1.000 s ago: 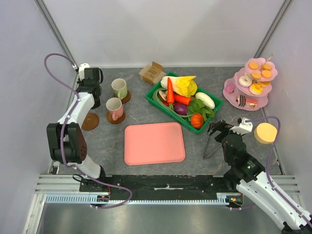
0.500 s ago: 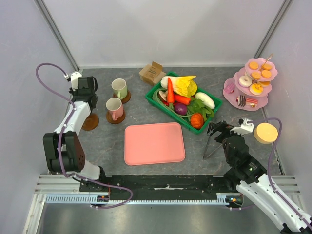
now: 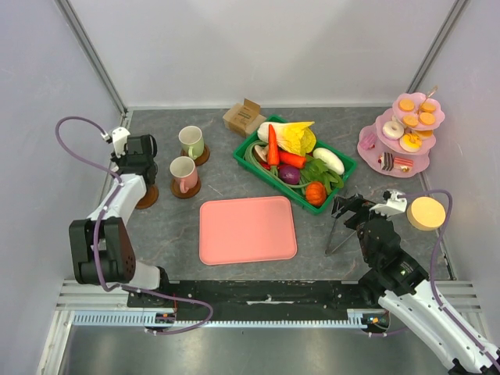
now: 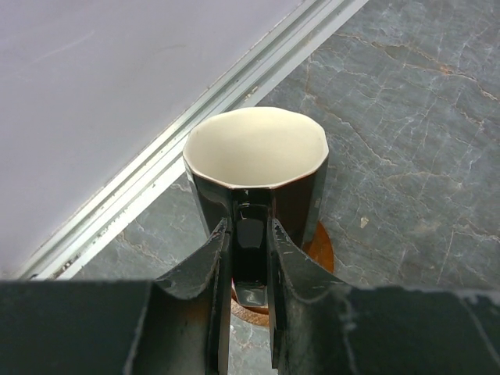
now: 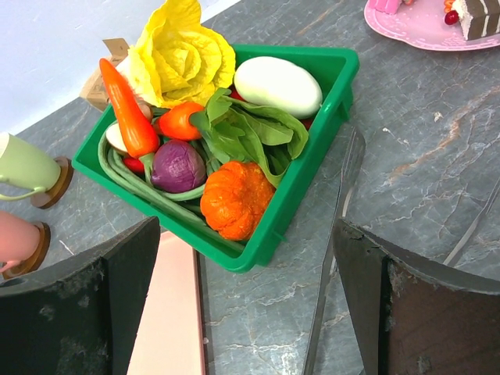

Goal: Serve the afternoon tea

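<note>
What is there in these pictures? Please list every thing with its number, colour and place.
Tray: one, pink, centre.
Coasters: three, brown, one below each mug.
Black mug: one, black, far left, over a coaster.
Pink mug: one, pink, on a coaster left of the tray.
Pale-green mug: one, green, on a coaster behind the pink mug.
Basket: one, green, behind the tray, holding toy vegetables.
Cardboard box: one, brown, at the basket's far-left corner.
Tiered stand: one, pink, far right, carrying toy sweets.
Tongs: one, metal, right of the tray.
Left end effector: one, black, shut on the black mug's handle.
Right end effector: one, black, open, near the tongs.
</note>
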### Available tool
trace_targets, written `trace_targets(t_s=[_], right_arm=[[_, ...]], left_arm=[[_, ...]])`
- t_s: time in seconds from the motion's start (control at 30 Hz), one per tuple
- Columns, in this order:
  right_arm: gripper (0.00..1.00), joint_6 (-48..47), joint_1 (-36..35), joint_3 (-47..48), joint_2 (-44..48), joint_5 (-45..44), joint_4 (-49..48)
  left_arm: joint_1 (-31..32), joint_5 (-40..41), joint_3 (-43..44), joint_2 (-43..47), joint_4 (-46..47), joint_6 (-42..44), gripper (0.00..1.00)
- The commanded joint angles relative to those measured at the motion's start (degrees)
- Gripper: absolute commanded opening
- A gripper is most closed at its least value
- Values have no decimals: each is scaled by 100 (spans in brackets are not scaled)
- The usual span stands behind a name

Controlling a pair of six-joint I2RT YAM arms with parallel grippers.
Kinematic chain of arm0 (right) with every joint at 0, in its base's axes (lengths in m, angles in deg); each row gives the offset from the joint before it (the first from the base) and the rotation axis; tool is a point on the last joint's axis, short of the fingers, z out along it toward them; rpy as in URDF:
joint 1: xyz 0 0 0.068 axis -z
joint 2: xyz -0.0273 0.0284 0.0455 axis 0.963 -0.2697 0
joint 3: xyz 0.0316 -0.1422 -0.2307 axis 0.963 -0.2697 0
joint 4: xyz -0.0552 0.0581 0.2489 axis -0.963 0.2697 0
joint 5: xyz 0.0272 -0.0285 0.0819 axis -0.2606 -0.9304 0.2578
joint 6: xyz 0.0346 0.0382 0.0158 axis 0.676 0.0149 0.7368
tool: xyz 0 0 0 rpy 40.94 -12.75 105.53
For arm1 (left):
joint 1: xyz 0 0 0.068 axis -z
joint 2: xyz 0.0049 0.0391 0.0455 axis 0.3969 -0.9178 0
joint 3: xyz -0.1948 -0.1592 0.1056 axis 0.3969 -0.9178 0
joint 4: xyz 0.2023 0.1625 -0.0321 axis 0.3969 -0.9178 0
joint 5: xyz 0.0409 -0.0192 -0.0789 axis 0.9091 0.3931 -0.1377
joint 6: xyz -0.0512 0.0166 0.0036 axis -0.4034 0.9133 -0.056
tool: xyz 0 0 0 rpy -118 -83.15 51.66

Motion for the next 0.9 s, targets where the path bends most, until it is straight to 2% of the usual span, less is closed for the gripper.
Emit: trace_targets(t_s=[0.0, 0.13, 0.37, 0.5, 0.67, 0.87], right_arm=[[98, -33, 15, 55, 76, 53, -180], [98, -24, 15, 29, 50, 149, -241], [98, -24, 15, 2, 84, 167, -241], [98, -24, 15, -15, 129, 140, -250], [98, -24, 24, -6, 111, 132, -250], [98, -24, 15, -15, 137, 149, -241]], left_arm=[[15, 252, -285, 578, 68, -961, 2], [102, -20, -532, 851, -99, -1252, 2], [717, 690, -418, 703, -607, -1137, 2], [718, 709, -549, 605, -1057, -1725, 2], [726, 656, -655, 623, -1250, -1981, 2], [814, 366, -813, 833, -1602, -2386, 9]])
